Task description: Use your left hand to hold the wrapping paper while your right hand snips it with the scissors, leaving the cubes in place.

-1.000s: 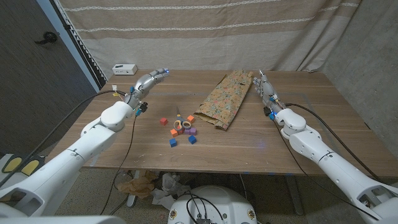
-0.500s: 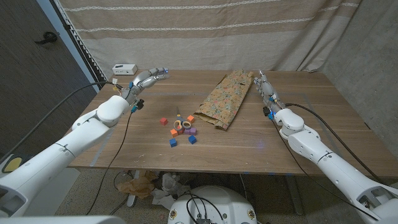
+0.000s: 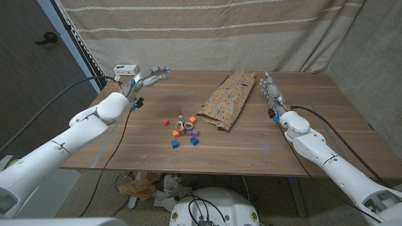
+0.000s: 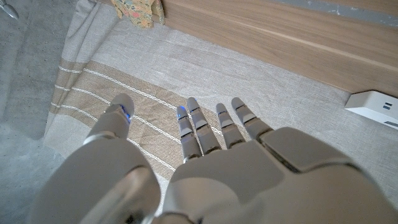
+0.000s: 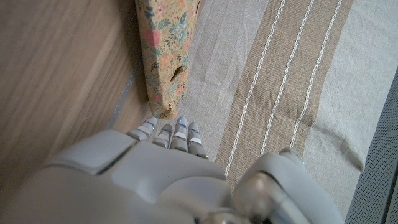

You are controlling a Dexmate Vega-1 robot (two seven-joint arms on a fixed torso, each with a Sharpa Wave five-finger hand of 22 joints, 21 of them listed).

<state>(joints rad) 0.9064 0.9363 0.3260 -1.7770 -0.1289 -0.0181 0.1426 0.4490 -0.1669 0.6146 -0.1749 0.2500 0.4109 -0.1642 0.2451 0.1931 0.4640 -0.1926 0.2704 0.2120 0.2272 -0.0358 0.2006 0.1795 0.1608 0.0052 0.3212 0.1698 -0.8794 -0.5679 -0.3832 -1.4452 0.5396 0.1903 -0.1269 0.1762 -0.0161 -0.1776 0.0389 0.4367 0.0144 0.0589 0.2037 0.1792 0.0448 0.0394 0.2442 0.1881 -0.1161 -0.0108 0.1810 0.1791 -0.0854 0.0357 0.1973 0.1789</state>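
While both hands point(image 3: 149, 76) point(image 3: 269, 88) seem open, the wrapping paper point(image 3: 227, 99) lies between

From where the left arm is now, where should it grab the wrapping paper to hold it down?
Press on the near folded end of the wrapping paper, coming in from the robot's left over bare table. The sheet lies flat and long, running away from the robot, and that end sits beside the cubes, so descend gently to avoid nudging them.

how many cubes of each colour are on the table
red cube: 1
orange cubes: 2
blue cubes: 2
purple cubes: 2
total: 7 that can be told apart
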